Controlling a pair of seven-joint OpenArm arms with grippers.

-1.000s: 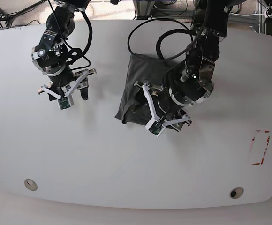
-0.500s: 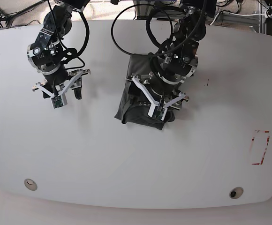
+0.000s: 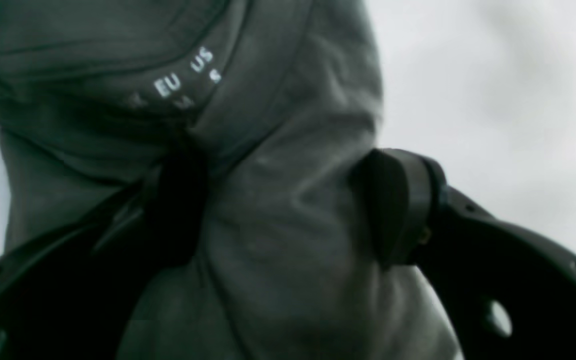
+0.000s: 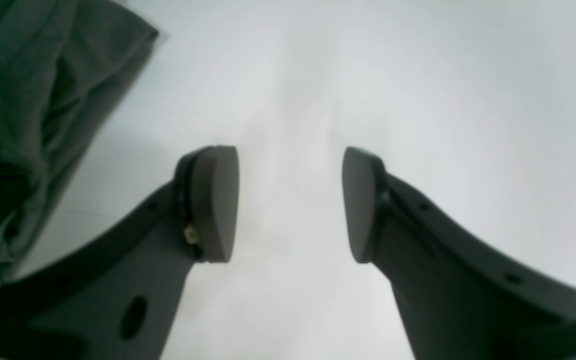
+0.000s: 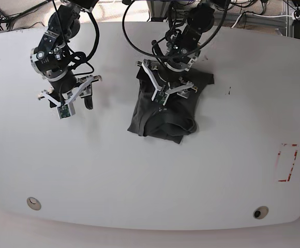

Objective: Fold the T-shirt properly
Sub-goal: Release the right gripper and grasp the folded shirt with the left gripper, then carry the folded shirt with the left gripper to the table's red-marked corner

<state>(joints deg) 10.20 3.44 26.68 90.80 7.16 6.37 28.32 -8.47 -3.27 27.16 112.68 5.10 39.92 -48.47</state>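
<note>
T-shirt (image 5: 163, 111) bunched mid-bench (image 5: 139, 175), long axis running far-to-near, directly under left gripper (image 5: 168, 89): fingers (image 3: 393, 210) spread wide, straddling a fabric ridge near the neck label (image 3: 188, 75), no pinch visible. Right gripper (image 5: 67, 98) well off to the side over bare bench, fingers (image 4: 215, 200) half-spread, empty; left clearly nearer.

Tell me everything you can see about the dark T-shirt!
The T-shirt is dark charcoal grey, soft and wrinkly. It lies bunched in a rough folded bundle on the white table, not neat yet. White letters, EU and US, show on the label by the neck. The left claw stands wide open around a ridge of its cloth. The right claw is open, off to the side, touching nothing.
</note>
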